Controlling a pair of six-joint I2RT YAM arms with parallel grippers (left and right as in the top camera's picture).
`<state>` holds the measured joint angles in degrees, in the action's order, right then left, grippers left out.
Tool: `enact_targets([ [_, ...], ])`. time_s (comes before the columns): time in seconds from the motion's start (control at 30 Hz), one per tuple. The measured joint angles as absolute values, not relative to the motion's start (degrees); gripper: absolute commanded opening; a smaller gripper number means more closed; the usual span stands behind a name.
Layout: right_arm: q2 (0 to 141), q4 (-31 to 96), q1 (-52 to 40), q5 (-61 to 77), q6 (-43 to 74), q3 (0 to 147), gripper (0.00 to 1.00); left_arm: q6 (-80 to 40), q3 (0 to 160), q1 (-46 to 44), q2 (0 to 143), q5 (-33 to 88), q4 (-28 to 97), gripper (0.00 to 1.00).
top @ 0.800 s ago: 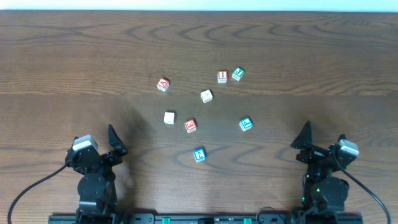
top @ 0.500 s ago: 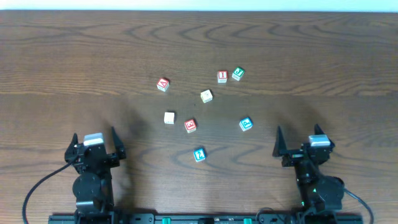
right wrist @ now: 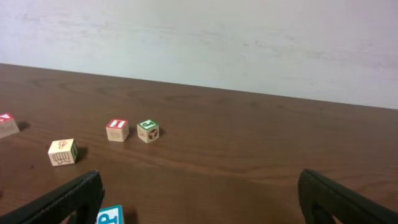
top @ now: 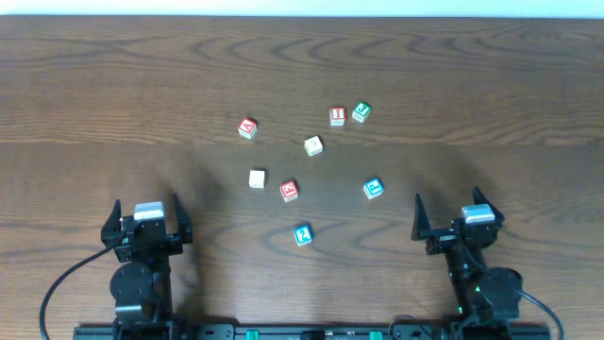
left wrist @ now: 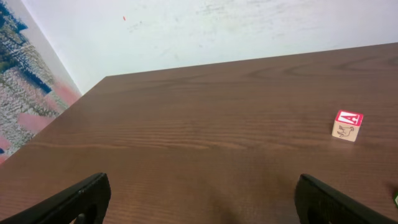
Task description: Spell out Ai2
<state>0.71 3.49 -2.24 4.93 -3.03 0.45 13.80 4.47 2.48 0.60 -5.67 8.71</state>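
Note:
In the overhead view the red "A" cube (top: pixel 247 127) lies far left of the group. The red "I" cube (top: pixel 337 116) lies at the back beside a green cube (top: pixel 360 111). The blue "2" cube (top: pixel 302 234) lies nearest the front. My left gripper (top: pixel 145 206) is open and empty at the front left, and my right gripper (top: pixel 448 204) is open and empty at the front right. The left wrist view shows its gripper (left wrist: pixel 200 186) with the "A" cube (left wrist: pixel 347 126) far ahead to the right. The right wrist view shows its gripper (right wrist: pixel 199 183) with the "I" cube (right wrist: pixel 117 130) ahead to the left.
Another red cube (top: pixel 289 190), another blue cube (top: pixel 373 188) and two plain wooden cubes (top: pixel 313 145) (top: pixel 257 178) lie among the letters. The right wrist view shows the green cube (right wrist: pixel 148 130), a plain cube (right wrist: pixel 62 152) and the blue cube (right wrist: pixel 109 216) by the left finger.
Both wrists have turned level, so each gripper now shows two spread fingers. The right gripper has shifted a little to the left. No cube has moved.

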Motion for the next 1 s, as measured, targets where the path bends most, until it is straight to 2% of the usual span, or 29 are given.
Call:
enact_targets([
  [1.0,0.71,3.33,-2.24,5.15,-3.2,0.45,0.99,13.8,4.47,2.48,0.58,-5.02,8.71,0.95],
])
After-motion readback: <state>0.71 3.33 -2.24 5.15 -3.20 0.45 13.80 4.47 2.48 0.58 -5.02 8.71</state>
